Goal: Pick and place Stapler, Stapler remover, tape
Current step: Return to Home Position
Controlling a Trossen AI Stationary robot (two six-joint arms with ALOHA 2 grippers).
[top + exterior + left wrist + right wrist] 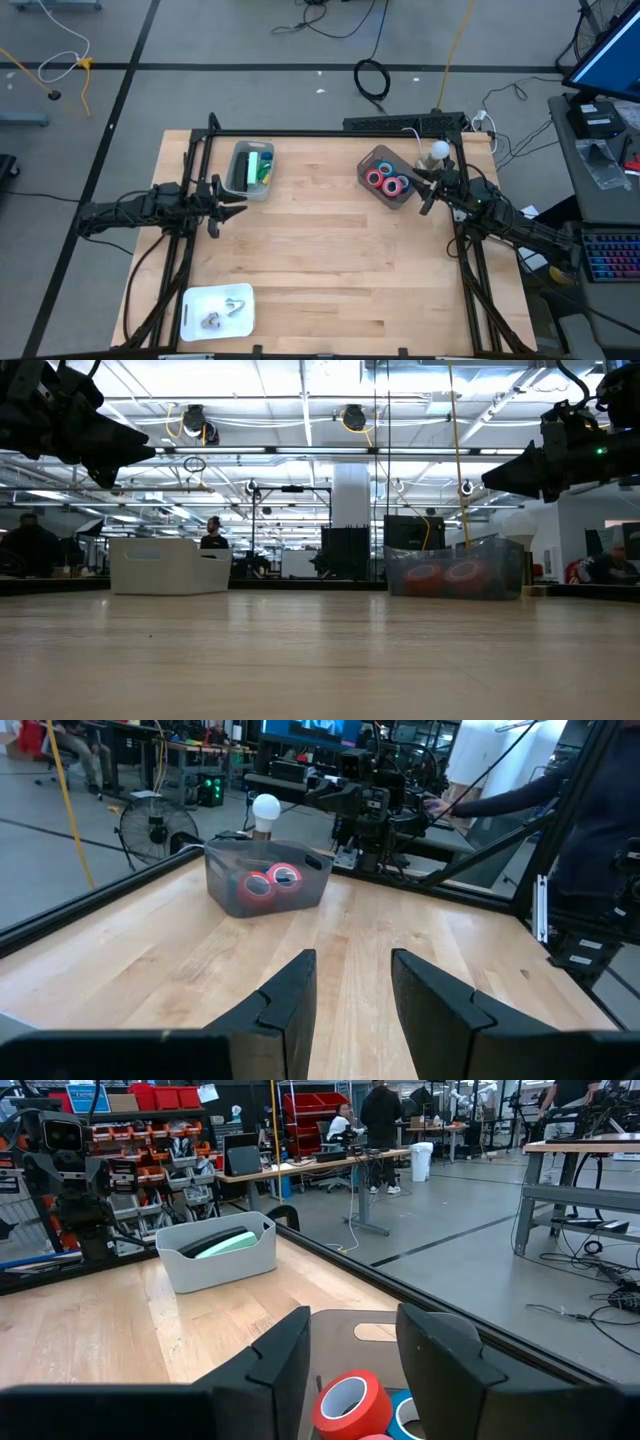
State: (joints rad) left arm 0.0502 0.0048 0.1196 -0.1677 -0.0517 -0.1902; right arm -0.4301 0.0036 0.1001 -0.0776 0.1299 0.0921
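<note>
Light wooden table (pixel 330 270), black frame rails along its edges. Three containers rest directly on it, well apart:
- a pale grey rectangular plastic bin (pixel 236 172), far left
- a dark translucent plastic bin (pixel 372 156), far right
- a flat white tray (pixel 200 305), at the high view's lower left corner

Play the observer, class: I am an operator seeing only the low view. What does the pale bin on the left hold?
Observer: From above, the pale bin holds a green stapler.
Operator: Only red tape in the dark bin?
Observer: No, the right wrist view shows blue tape there too.
Operator: Anything outside my view?
Observer: A white tray with small items, at the corner on the left arm's side.
</note>
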